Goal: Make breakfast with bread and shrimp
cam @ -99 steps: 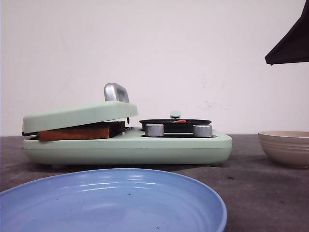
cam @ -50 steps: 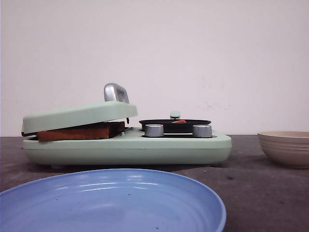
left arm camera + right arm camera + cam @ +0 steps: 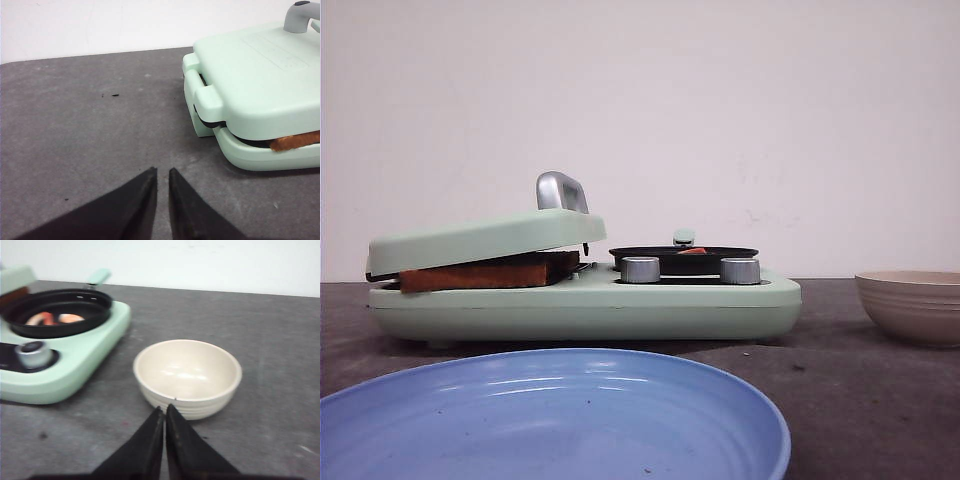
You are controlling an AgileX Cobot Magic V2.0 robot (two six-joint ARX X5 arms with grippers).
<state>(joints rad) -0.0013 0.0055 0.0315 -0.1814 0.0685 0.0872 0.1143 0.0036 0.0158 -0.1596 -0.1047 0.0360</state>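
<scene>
My right arm has left the front view's upper corner. Smooth mint sandwich maker (image 3: 585,300) clamps browned bread (image 3: 485,272); only its crust edge shows. Two blurred orange shrimp (image 3: 52,318) lie in the black pan (image 3: 55,310). Left gripper (image 3: 161,175) barely parted, right gripper (image 3: 164,412) closed, both empty.

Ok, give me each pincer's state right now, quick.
Left pincer: closed to a thin slit, holding nothing, above bare table.
Right pincer: closed, holding nothing, in front of the cream bowl.
</scene>
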